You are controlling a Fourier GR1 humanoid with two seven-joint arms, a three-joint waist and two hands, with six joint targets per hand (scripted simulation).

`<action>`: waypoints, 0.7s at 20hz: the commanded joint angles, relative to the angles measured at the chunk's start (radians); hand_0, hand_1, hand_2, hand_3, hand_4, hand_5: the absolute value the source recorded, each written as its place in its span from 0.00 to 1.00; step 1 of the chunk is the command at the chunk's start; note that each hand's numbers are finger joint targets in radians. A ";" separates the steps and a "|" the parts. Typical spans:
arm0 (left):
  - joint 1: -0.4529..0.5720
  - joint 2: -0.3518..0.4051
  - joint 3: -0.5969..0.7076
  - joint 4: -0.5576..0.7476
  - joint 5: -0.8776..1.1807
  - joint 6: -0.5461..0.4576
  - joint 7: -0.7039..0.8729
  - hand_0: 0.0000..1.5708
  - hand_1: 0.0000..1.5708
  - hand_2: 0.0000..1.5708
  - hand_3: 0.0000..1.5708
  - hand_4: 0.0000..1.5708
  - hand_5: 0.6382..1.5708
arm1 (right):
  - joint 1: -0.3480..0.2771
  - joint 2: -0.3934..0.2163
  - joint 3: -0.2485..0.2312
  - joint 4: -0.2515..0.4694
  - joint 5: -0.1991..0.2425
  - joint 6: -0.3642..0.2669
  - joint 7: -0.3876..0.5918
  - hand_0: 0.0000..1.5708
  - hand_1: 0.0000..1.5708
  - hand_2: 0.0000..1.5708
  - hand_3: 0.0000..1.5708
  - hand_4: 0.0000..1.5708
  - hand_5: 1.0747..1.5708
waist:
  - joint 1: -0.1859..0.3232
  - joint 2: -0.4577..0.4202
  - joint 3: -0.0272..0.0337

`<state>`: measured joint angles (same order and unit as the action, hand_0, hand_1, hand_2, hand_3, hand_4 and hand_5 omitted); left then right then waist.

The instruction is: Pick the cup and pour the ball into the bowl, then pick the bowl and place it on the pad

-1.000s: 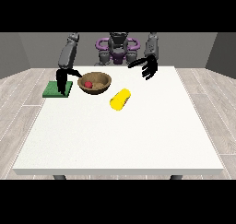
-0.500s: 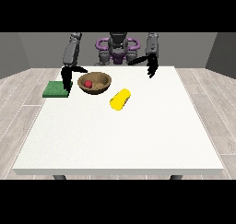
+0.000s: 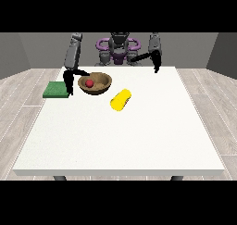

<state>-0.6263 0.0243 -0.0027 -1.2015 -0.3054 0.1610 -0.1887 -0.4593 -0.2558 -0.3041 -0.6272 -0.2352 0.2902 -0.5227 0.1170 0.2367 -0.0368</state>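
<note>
Upper left of centre: the brown bowl [image 3: 95, 84] stands on the white table [image 3: 120, 136] with the red ball [image 3: 89, 83] inside. The yellow cup [image 3: 121, 99] lies on its side just right of it. The green pad [image 3: 56, 89] sits at the left edge. The hand at the view's left [image 3: 69, 83] hangs between pad and bowl, a thumb or finger reaching to the bowl's rim; whether it grasps cannot be told. The hand at the view's right [image 3: 157, 62] hangs near the table's far edge, finger state unclear.

1. Table [image 3: 115, 140]: plain white.
2. Cup [image 3: 120, 100]: yellow, lying towards the far edge.
3. Bowl [image 3: 102, 86]: brown, wood-toned.
4. Ball [image 3: 89, 83]: red, inside the bowl.
5. Pad [image 3: 55, 90]: green, at the far corner on the view's left.
6. Hands [image 3: 69, 83] [image 3: 156, 62]: black; arms grey.
7. Torso [image 3: 118, 50]: grey with purple trim.
8. Floor [image 3: 18, 94]: pale grey planks.
</note>
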 commanded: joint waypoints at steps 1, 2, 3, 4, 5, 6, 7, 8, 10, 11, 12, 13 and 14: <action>0.002 -0.022 -0.019 -0.011 -0.005 -0.002 0.033 0.00 0.00 0.00 0.00 0.00 0.99 | -0.035 0.058 -0.011 0.051 -0.017 -0.053 0.032 0.00 0.00 0.00 0.00 0.12 0.91 | 0.031 0.013 0.0375; 0.027 -0.023 -0.037 -0.007 -0.019 0.028 -0.020 0.00 0.00 0.00 0.00 0.00 0.99 | -0.051 0.049 -0.020 0.047 -0.026 -0.056 0.051 0.00 0.00 0.00 0.00 0.13 0.91 | 0.031 0.046 0.0372; 0.037 -0.024 -0.069 -0.006 -0.007 0.030 0.006 0.00 0.00 0.00 0.00 0.00 0.99 | -0.075 0.059 -0.025 0.039 -0.031 -0.095 0.095 0.00 0.00 0.00 0.00 0.14 0.92 | 0.037 0.011 0.0368; -0.006 0.003 -0.027 -0.019 -0.002 -0.014 0.009 0.00 0.00 0.00 0.00 0.00 0.99 | -0.063 0.050 -0.033 0.044 -0.039 -0.068 0.073 0.00 0.00 0.00 0.00 0.15 0.92 | 0.059 0.051 0.0376; -0.016 0.002 -0.012 0.002 0.008 -0.015 0.031 0.00 0.00 0.00 0.00 0.00 0.99 | -0.071 0.077 -0.024 0.015 -0.040 -0.092 0.099 0.00 0.00 0.00 0.00 0.16 0.92 | 0.045 0.012 0.0368; 0.005 0.020 -0.010 0.000 0.024 -0.047 0.009 0.00 0.00 0.00 0.00 0.00 0.99 | -0.073 0.068 -0.030 0.014 -0.047 -0.099 0.135 0.00 0.00 0.00 0.00 0.15 0.92 | 0.066 -0.001 0.0363; -0.002 0.042 0.012 0.005 0.042 -0.070 0.026 0.00 0.00 0.00 0.00 0.00 0.99 | -0.066 0.081 -0.024 0.009 -0.044 -0.114 0.149 0.00 0.00 0.00 0.00 0.19 0.93 | 0.059 -0.029 0.0363; 0.042 0.039 0.030 0.033 0.042 -0.040 -0.016 0.00 0.00 0.00 0.00 0.00 0.99 | -0.066 0.087 -0.009 -0.010 -0.042 -0.102 0.153 0.00 0.00 0.00 0.00 0.23 0.95 | 0.018 -0.045 0.0362; 0.043 0.000 -0.018 -0.006 0.010 -0.024 0.043 0.00 0.00 0.00 0.00 0.00 0.99 | -0.098 0.090 -0.011 0.038 -0.034 -0.131 0.142 0.00 0.00 0.00 0.00 0.22 0.95 | 0.033 -0.047 0.0373; 0.036 0.008 -0.002 0.029 0.008 -0.015 0.034 0.00 0.00 0.00 0.00 0.00 0.99 | -0.130 0.145 0.013 0.008 -0.021 -0.209 0.187 0.00 0.00 0.00 0.00 0.24 0.96 | 0.015 -0.084 0.0368; 0.069 0.011 -0.016 0.011 0.012 -0.040 0.023 0.00 0.00 0.00 0.00 0.00 0.99 | -0.111 0.150 0.009 0.033 -0.026 -0.195 0.155 0.00 0.00 0.00 0.00 0.24 0.96 | 0.018 -0.073 0.0370; 0.022 0.023 0.025 0.033 0.016 -0.007 0.010 0.00 0.00 0.00 0.00 0.00 0.99 | -0.152 0.135 0.012 0.030 -0.038 -0.159 0.179 0.00 0.00 0.00 0.00 0.24 0.96 | -0.009 -0.032 0.0370; 0.100 0.041 0.035 0.031 0.044 -0.045 -0.004 0.00 0.00 0.00 0.00 0.00 0.99 | -0.097 0.140 0.029 0.036 -0.023 -0.169 0.185 0.00 0.00 0.00 0.00 0.23 0.95 | -0.013 -0.088 0.0369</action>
<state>-0.5769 0.0455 0.0056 -1.1804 -0.2840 0.1327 -0.1774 -0.5576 -0.1423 -0.2983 -0.6088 -0.2644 0.1412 -0.3647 0.1266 0.1810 -0.0047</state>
